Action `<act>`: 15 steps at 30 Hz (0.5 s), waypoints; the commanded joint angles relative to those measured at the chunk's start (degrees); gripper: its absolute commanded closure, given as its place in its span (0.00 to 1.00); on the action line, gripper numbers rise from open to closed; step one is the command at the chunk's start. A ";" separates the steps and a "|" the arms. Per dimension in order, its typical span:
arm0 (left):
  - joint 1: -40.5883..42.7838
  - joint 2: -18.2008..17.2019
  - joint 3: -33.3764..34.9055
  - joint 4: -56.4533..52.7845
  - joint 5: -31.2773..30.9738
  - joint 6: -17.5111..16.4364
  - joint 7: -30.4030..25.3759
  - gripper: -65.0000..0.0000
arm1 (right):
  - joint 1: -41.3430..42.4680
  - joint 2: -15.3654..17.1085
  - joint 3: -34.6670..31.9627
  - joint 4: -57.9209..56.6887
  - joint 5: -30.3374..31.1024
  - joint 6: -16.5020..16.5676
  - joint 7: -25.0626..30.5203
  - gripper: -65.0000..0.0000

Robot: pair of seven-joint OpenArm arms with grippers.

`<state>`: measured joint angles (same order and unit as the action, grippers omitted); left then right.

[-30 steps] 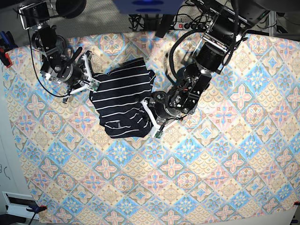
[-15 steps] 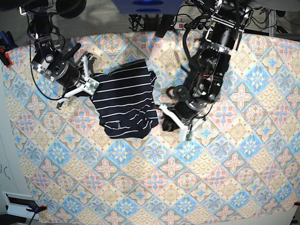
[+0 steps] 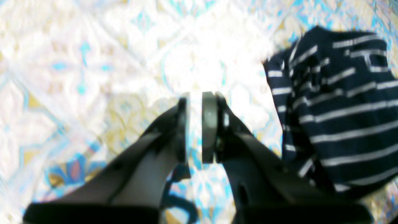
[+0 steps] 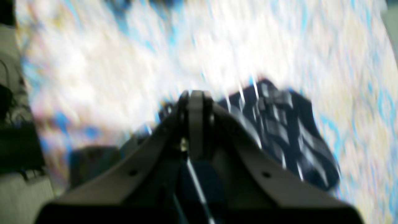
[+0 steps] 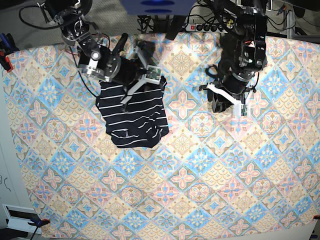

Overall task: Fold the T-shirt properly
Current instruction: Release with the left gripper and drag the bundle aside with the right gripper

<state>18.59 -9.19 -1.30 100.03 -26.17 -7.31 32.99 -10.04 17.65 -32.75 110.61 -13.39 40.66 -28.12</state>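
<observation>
The T-shirt point(image 5: 132, 117) lies folded into a compact dark, white-striped bundle on the tablecloth point(image 5: 200, 165), left of centre. My right gripper point(image 5: 145, 80) hovers over the shirt's top edge. In the blurred right wrist view it point(image 4: 194, 96) is shut and empty, with the shirt point(image 4: 286, 133) just right of it. My left gripper point(image 5: 227, 105) is well to the right of the shirt, over bare tablecloth. In the left wrist view it point(image 3: 194, 96) is almost shut with only a thin gap and nothing in it; the shirt point(image 3: 342, 109) lies to its right, apart.
The patterned tablecloth covers the whole table. A power strip point(image 5: 205, 26) and cables lie beyond the far edge. A red clamp point(image 5: 5, 60) grips the left edge. The floor shows along the left and bottom edges.
My left gripper has left the shirt's right edge and moved up and to the right. My right arm has swung from the shirt's left side to over its top edge.
</observation>
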 commanded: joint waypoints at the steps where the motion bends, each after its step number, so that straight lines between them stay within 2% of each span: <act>1: 0.18 -0.26 -0.94 1.20 -0.60 -0.21 -1.21 0.91 | 1.82 -0.90 -0.43 -0.67 0.24 -0.66 0.82 1.00; 4: 1.85 -0.17 -2.44 2.17 -0.60 -0.21 -1.21 0.91 | 4.64 -3.01 -1.14 -7.27 0.24 -0.66 0.82 1.00; 13: 4.75 -0.08 -2.88 5.95 -0.60 -0.21 -1.21 0.91 | 11.32 -3.10 -0.87 -25.64 0.51 -0.66 1.70 1.00; 15: 4.75 -0.08 -2.88 5.95 -0.60 -0.21 -1.21 0.91 | 12.20 -3.10 -0.70 -28.80 0.60 -0.66 3.72 1.00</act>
<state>23.49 -9.02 -4.01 104.86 -26.52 -7.25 33.15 1.65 14.26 -33.80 81.06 -12.93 40.27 -24.25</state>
